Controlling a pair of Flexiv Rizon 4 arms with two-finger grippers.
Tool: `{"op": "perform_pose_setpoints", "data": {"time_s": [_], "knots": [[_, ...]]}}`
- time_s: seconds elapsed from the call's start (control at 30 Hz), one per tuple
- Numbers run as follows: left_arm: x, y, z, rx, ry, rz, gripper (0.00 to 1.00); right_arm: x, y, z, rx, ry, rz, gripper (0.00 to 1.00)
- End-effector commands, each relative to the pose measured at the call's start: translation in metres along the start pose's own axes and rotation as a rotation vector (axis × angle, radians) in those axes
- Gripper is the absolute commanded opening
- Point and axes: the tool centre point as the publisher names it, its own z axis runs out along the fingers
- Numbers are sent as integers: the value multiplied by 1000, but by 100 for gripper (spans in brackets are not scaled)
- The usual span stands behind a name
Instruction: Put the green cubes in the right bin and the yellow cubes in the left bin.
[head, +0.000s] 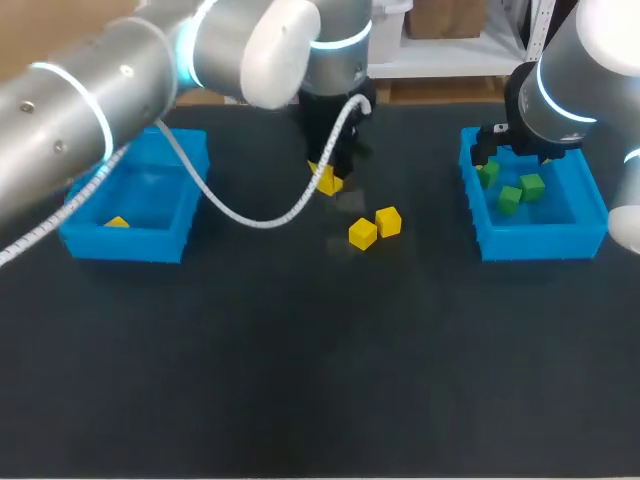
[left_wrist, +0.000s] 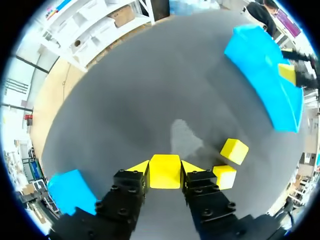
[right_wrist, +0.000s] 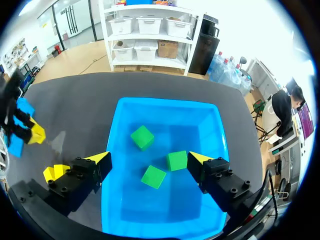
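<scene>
A: Left gripper (left_wrist: 165, 170) – what's it doing?
B: It's clamping a held yellow cube (left_wrist: 165, 171), w/ both yellow tips pressing on its sides. From the head view that's happening near the middle of the table (head: 300, 380), towards the back, btwn the two bins.
A: Is the cube sitting on the mat or up in the air?
B: Hard to say. It's prob hanging just off the surface, but from above the arm is covering most of it.
A: Other yellows?
B: Two loose yellow cubes (head: 363, 234) are sitting close together on the mat. They're just to the right of the held one and a bit nearer the robot. A fourth yellow cube (head: 117, 222) is lying in the left bin (head: 120, 245), near its front wall.
A: And the right side?
B: Right gripper (right_wrist: 150, 159) is hanging over the right bin (right_wrist: 165, 107) w/ its fingers spread wide, gripping nothing. Three green cubes (right_wrist: 142, 137) are lying on the bin floor under it, two of them nearly touching.
A: Anything else on the table?
B: A white cable (head: 250, 215) is drooping from the left arm (head: 90, 100). It's looping low over the mat btwn the left bin and the held cube.
</scene>
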Motion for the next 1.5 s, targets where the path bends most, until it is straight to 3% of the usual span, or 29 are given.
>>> {"op": "perform_pose_setpoints", "data": {"time_s": [0.03, 0.3, 0.5, 0.7, 0.93, 0.97, 1.0, 1.13, 1.27, 1.5], "knots": [[45, 16, -36, -29, -126, -45, 0, 2, 0, 0, 3, -6, 1, 100], [93, 86, -81, -145, -224, -254, 0, 2, 0, 0, 3, -6, 1, 100], [139, 135, -79, -198, -208, -433, 0, 2, 0, 0, 3, -6, 1, 100], [174, 155, -67, -244, -153, -514, 0, 2, 0, 0, 3, -6, 1, 100], [194, 167, -55, -262, -116, -590, 0, 2, 0, 0, 3, -6, 1, 100], [194, 167, -55, -272, -106, -590, 11, 2, 0, 0, 3, -6, 1, 100], [194, 167, -55, -269, -107, -589, 100, 2, 0, 0, 3, -6, 1, 100], [188, 164, -59, -264, -128, -577, 100, 2, 0, 0, 3, -6, 1, 100], [170, 150, -71, -232, -175, -525, 100, 2, 0, 0, 3, -6, 1, 100], [120, 89, -93, -125, -232, -298, 100, 2, 0, 0, 3, -6, 1, 100]]}}
